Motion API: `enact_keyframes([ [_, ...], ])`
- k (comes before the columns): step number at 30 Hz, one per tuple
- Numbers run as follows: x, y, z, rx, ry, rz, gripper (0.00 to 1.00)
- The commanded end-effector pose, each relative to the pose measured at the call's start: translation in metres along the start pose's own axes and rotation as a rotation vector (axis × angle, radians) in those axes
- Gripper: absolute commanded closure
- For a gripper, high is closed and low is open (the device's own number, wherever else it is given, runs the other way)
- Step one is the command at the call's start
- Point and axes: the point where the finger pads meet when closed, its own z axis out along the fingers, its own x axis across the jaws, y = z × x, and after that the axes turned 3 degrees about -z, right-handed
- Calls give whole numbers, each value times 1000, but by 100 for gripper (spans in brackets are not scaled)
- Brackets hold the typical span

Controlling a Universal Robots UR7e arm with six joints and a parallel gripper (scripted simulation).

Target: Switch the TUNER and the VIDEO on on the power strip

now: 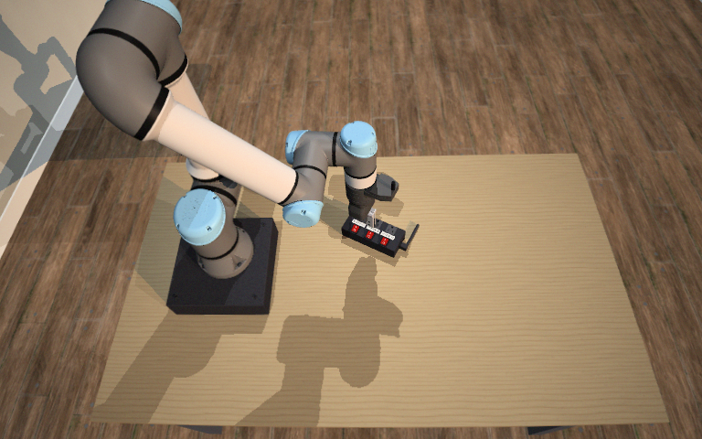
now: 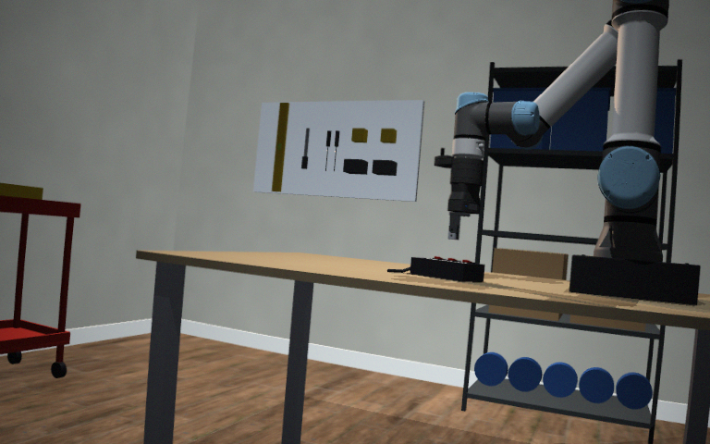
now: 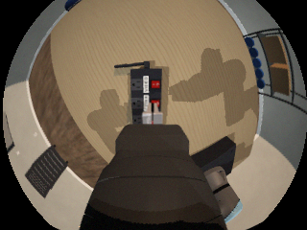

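The power strip (image 1: pixel 379 235) lies flat on the table (image 1: pixel 492 310), near the arm's base (image 1: pixel 259 305). The hand (image 2: pixel 453 233), fingers pressed together and holding nothing, hangs above the strip's red switches (image 1: pixel 369 234), not touching.

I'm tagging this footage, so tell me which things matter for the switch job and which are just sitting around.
For the job: black power strip with red rocker switches; shut two-finger gripper.

Just around: red wheeled cart; black metal shelf rack; blue discs; white wall tool board.
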Motion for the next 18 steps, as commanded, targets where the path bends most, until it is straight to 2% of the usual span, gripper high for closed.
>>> enact_keyframes([
  [1,1,2,7,-3,2,1,100],
  [18,1,2,27,-3,2,1,100],
])
